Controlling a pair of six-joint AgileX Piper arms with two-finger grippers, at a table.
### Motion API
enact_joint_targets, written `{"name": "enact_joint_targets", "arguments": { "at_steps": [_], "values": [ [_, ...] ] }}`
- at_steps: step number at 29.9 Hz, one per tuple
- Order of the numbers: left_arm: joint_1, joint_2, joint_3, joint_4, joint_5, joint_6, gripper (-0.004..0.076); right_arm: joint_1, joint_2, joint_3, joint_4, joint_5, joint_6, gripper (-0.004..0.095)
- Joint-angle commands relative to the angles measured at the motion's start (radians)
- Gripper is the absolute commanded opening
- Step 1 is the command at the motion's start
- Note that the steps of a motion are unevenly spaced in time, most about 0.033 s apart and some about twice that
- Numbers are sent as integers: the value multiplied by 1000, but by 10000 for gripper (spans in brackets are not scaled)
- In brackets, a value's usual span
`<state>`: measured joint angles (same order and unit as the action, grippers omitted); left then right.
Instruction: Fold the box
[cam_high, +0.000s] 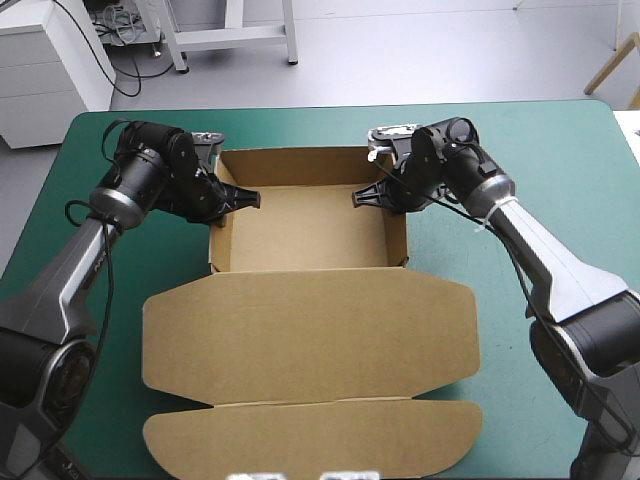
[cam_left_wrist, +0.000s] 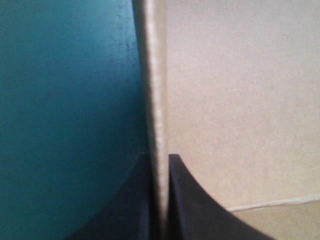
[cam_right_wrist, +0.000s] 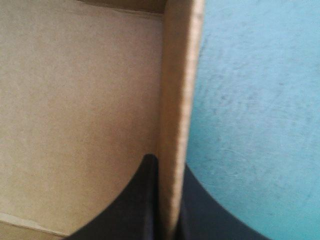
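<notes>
**Both jaws clamp opposite side walls; the lid lies on the near side of them**

The box (cam_high: 300, 235) sits toward the far edge of the counter (cam_high: 560, 160), midway between its left and right edges. It is an open tray whose long axis runs left to right. The left jaws are clamped over the left side wall (cam_left_wrist: 156, 90), straddling it with board on one side and the teal-green cover (cam_left_wrist: 65, 110) on the other. The lid (cam_high: 310, 325) lies flat and reaches toward the near edge, with its tuck flap (cam_high: 310, 435) closest to that edge. The right jaws are clamped likewise on the right side wall (cam_right_wrist: 177, 90). Each arm looks equally near its own wall. The coming move likely turns on the lid lying nearward of both jaws.
</notes>
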<state>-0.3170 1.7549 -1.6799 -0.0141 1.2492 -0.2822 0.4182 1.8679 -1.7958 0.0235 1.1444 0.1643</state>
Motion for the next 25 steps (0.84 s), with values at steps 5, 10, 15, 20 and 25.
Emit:
{"name": "enact_joint_targets", "arguments": {
  "at_steps": [5,10,15,20,25],
  "values": [
    [-44,48,-87,2,-41,52,-10,-144,-99,-15,37,61,-67,-19],
    [-73,94,-87,3,-89,56,-10,-180,-97,100,10,61,-65,-19],
    [-75,126,-87,-2,-73,56,-10,-180,-97,171,37,9,-65,-19],
    [-82,134,-87,-30,-69,56,-10,-166,-97,173,47,-28,-65,-19],
    [-93,134,-87,-30,-71,56,-10,-131,-96,173,44,-88,-62,-19]
  ]
}}
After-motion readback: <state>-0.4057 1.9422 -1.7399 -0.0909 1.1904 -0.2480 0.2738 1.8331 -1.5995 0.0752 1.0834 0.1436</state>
